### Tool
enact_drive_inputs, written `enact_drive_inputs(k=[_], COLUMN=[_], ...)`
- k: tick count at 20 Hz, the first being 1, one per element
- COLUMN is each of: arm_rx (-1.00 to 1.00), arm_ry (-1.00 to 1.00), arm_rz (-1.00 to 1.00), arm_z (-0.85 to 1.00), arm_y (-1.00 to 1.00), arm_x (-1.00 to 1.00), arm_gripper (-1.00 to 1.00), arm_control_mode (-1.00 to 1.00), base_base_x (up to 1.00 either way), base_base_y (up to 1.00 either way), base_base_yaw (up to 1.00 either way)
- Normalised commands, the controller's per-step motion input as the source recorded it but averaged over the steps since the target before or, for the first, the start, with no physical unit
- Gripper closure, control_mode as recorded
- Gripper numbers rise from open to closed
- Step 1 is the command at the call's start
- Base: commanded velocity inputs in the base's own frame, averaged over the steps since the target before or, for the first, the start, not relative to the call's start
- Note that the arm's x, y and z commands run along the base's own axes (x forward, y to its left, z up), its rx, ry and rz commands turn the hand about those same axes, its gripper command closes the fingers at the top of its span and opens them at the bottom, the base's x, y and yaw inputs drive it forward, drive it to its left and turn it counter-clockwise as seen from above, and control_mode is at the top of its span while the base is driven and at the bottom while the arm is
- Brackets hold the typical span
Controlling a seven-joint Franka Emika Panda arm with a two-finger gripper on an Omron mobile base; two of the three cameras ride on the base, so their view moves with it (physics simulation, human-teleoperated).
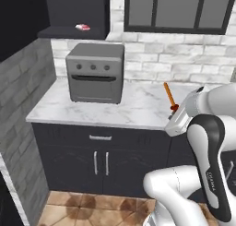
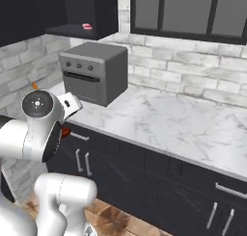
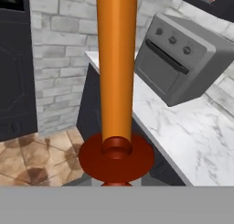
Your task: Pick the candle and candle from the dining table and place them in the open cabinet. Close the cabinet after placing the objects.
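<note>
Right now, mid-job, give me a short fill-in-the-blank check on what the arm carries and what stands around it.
1. The gripper is shut on an orange ____.
2. The grey oven stands on the ____ counter.
3. A small red thing lies in the open cabinet ____ the oven.

Missing words: candle; marble; above

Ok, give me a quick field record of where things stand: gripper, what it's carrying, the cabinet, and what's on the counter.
gripper: shut on the orange candle
orange candle: long taper in a dark red holder, held over the counter's edge
cabinet: open, high on the wall above the toaster oven
in cabinet: small red and white object on the shelf
toaster oven: grey, door closed, on the marble counter
stage: candle not yet placed
</note>
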Motion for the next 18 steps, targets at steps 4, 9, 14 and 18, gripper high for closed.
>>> enact_drive_inputs(k=[4, 9, 14, 18], arm_rx=[0.00, 0.00, 0.00, 0.00], arm_ry=[0.00, 0.00, 0.00, 0.00], arm_rz=[0.00, 0.00, 0.00, 0.00], arm_z=[0.00, 0.00, 0.00, 0.00], arm_y=[0.00, 0.00, 0.00, 0.00], arm_x=[0.00, 0.00, 0.00, 0.00], arm_gripper=[1.00, 1.00, 1.00, 1.00], arm_control_mode=[1.00, 1.00, 1.00, 1.00], base_base_x=[0.49, 0.54, 0.54, 0.47], base_base_y=[0.49, 0.41, 0.34, 0.31], base_base_yaw=[-0.18, -0.13, -0.10, -0.10])
